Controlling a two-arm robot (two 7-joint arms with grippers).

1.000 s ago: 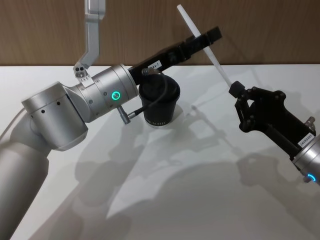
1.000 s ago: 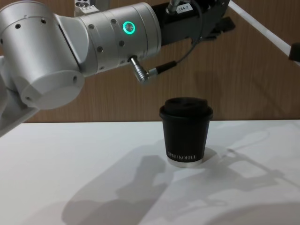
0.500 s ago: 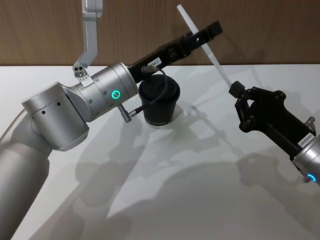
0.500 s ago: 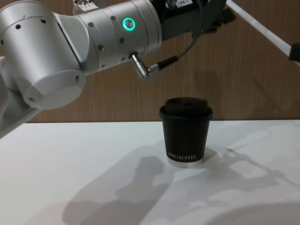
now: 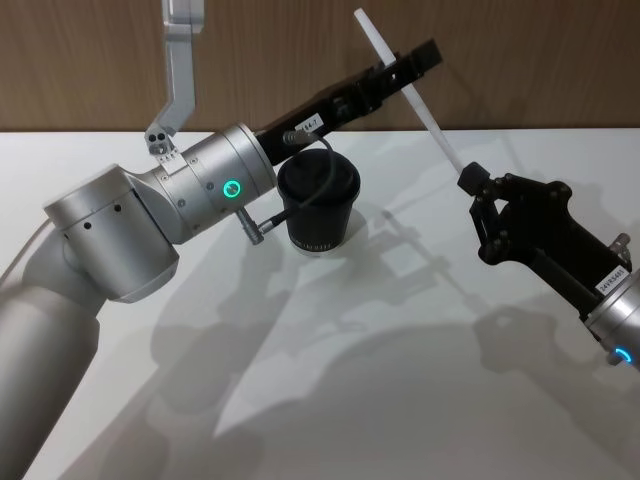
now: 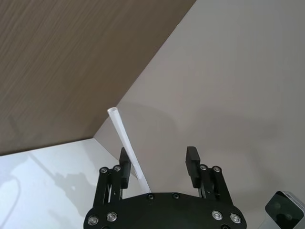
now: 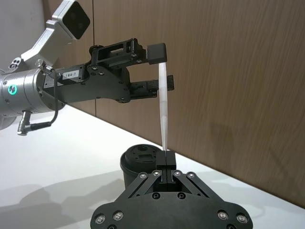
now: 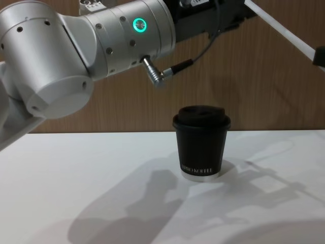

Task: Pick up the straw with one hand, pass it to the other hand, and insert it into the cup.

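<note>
The thin white straw (image 5: 410,92) slants up in the air, right of the cup. My right gripper (image 5: 468,180), all black, is shut on the straw's lower end (image 7: 165,153). My left gripper (image 5: 408,66), with a silver wrist and a green ring light, reaches over the cup and is open around the straw's upper part. In the left wrist view the straw (image 6: 126,143) runs close beside one finger (image 6: 125,165), with a wide gap to the other. The black lidded cup (image 5: 318,205) stands upright on the white table below the left arm, and the chest view has the cup (image 8: 202,143) in its middle.
The white table (image 5: 380,380) spreads open in front of and to both sides of the cup. A brown wood wall (image 5: 520,60) runs behind it. A silver bracket (image 5: 180,70) hangs above the left wrist, whose thin black cable (image 8: 203,51) loops over the cup.
My left gripper has crept a little higher and farther along the straw, still open. The right gripper, straw and cup have held still.
</note>
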